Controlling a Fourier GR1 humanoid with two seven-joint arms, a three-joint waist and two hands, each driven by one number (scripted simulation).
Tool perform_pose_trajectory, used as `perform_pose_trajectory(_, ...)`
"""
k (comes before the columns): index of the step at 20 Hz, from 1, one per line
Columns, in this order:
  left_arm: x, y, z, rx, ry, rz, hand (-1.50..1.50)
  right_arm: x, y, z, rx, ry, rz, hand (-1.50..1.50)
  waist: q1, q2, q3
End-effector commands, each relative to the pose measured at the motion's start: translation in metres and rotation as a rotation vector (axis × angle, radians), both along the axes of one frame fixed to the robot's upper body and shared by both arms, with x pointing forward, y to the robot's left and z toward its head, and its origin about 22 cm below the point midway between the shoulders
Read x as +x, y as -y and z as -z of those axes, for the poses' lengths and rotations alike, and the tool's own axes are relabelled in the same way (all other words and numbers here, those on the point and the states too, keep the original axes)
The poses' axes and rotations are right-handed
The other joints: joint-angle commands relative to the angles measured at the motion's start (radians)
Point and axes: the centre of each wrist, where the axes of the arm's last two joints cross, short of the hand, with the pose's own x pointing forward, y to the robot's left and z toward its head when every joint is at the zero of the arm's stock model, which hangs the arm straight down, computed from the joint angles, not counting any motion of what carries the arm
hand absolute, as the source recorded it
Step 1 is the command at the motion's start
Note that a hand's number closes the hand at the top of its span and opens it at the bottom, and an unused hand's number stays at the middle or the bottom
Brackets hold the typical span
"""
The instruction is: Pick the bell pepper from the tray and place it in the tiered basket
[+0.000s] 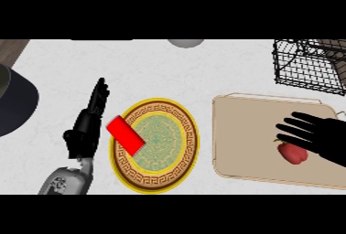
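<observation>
On the pale bench [202,68], a red bell pepper [293,153] is seen lying on a beige tray [246,137] at the right side, toward the tray's right half. The right robot hand [324,137] is held over the tray with its fingers spread and straight, released and grasping nothing; its fingertips are placed just above and beside the pepper, whether touching it cannot be told. A black wire tiered basket [307,66] is set at the far right corner, apart from the tray. At the left, the left robot hand [88,123] is shown with fingers straight, also released, beside an ornate yellow-rimmed plate [186,151]. A flat red block [126,134] is laid across the plate's left rim. A dark round object [17,107] is partly visible at the left edge.
</observation>
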Motion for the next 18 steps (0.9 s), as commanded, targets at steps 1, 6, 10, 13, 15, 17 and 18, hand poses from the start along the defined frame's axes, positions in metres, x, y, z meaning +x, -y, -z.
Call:
perform_pose_trajectory(1,-0.001,-0.011,-0.001,-0.010,-0.012,0.015,0.00,-0.003,-0.006,0.029,-0.012,0.004,0.009,-1.50,0.000,0.000,0.000)
perform_pose_trajectory(6,-0.007,0.004,0.005,0.002,-0.004,0.003,0.00,0.003,0.000,0.026,-0.031,0.014,0.027,-1.50,0.000,-0.001,0.000)
perform_pose_trajectory(10,-0.017,0.003,0.007,-0.005,-0.003,0.006,0.00,0.020,-0.002,0.031,-0.011,-0.017,0.021,-1.50,0.005,0.000,0.000)
perform_pose_trajectory(13,-0.006,0.007,-0.009,0.007,0.002,0.002,0.00,0.010,-0.019,0.045,-0.010,-0.021,0.035,-1.50,0.001,-0.001,0.000)
perform_pose_trajectory(15,-0.007,-0.006,0.005,0.000,-0.014,0.015,0.00,0.014,-0.012,0.045,-0.011,-0.014,0.030,-1.50,0.001,0.000,0.000)
perform_pose_trajectory(17,0.004,0.013,0.002,-0.002,-0.001,0.004,0.00,0.015,-0.013,0.053,-0.014,-0.022,0.036,-1.50,-0.001,0.000,0.000)
perform_pose_trajectory(18,-0.009,-0.003,-0.030,0.008,0.001,0.014,0.00,0.015,0.008,0.053,-0.015,-0.018,0.025,-1.50,0.003,-0.001,0.000)
